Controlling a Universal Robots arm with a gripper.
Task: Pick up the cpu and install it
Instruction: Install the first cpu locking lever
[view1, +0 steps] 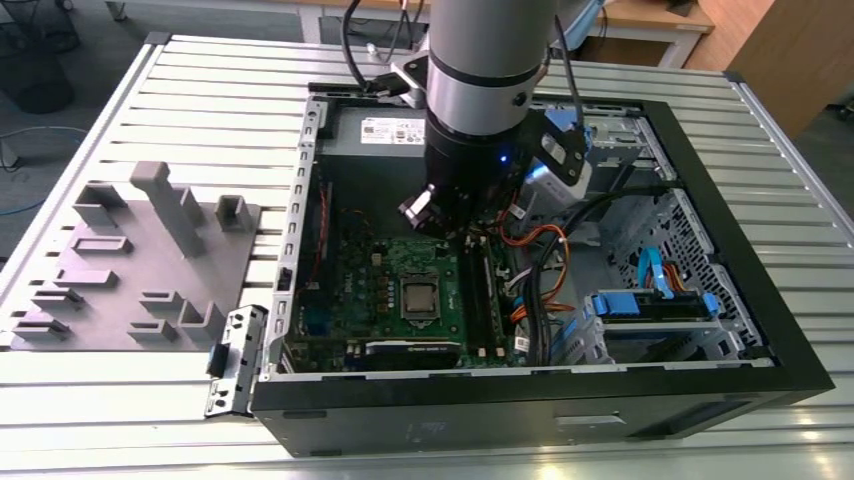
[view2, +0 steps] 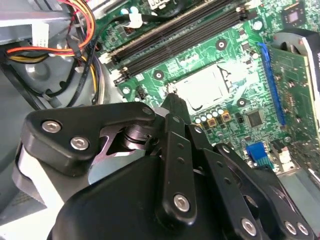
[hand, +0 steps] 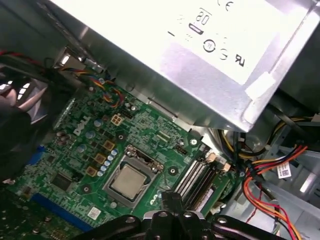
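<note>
Inside an open computer case on a slatted metal desk: cpu seated flat within the silver socket frame on the green motherboard, pale metal top facing up, also seen in both wrist views. Hovering just above the board, beside the socket and clear of the chip: gripper, jaws drawn together and holding nothing. Grey power supply close overhead.

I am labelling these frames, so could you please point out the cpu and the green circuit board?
cpu (hand: 129, 180): first wrist view, middle of its silvery top.
green circuit board (view1: 388, 262): exterior view, bare green area above the socket.
</note>
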